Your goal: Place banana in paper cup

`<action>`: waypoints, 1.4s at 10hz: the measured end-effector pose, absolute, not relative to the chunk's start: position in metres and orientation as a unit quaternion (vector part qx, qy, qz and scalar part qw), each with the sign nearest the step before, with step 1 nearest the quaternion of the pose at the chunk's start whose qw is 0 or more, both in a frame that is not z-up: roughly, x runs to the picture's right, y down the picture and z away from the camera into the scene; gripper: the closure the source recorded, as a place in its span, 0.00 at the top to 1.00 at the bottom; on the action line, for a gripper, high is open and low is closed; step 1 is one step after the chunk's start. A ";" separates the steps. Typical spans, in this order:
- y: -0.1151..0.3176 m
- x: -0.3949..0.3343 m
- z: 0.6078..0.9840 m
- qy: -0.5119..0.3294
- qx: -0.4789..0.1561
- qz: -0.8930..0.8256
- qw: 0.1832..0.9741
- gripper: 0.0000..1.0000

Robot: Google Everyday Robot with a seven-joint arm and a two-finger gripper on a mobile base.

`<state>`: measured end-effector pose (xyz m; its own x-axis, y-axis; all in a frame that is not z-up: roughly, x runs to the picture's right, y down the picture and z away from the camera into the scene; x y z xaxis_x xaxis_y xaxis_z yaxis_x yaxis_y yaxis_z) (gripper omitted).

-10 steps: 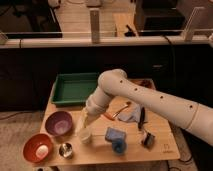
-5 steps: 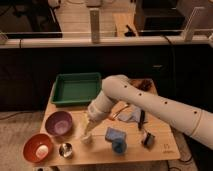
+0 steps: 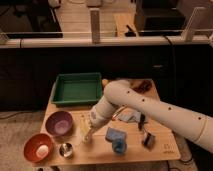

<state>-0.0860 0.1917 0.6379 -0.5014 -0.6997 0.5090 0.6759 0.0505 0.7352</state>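
My gripper point(image 3: 88, 131) hangs at the end of the white arm that reaches in from the right, over the front left part of the wooden table point(image 3: 160, 150). It is opening around the banana point(image 3: 83, 126), a pale yellow elongated piece nearly upright. The paper cup point(image 3: 87, 139), small and white, stands directly below the gripper, and the banana's lower end is at its mouth. The gripper hides most of the cup.
A green tray point(image 3: 77, 88) stands at the back left. A purple bowl point(image 3: 59, 123), an orange bowl point(image 3: 38, 147) and a shiny metal cup point(image 3: 66, 149) are left of the paper cup. Blue items point(image 3: 117, 138), a dark object point(image 3: 147, 140) and a red-orange item point(image 3: 140, 86) lie to the right.
The arm has moved a little to the right and towards the front, bringing the gripper and banana lower over the paper cup.
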 end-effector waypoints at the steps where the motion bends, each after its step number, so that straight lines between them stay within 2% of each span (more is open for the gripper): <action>1: 0.193 -0.086 0.641 -0.520 0.016 -0.691 0.502 0.56; 3: 0.190 -0.083 0.647 -0.504 0.025 -0.690 0.519 0.76; 4: 0.189 -0.083 0.649 -0.500 0.026 -0.689 0.524 0.79; 10: 0.189 -0.080 0.666 -0.485 0.007 -0.682 0.548 0.80; 14: 0.183 -0.072 0.670 -0.467 -0.024 -0.656 0.592 0.80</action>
<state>-0.0719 0.1830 0.6702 -0.2981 -0.7543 0.5850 0.7999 0.1371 0.5843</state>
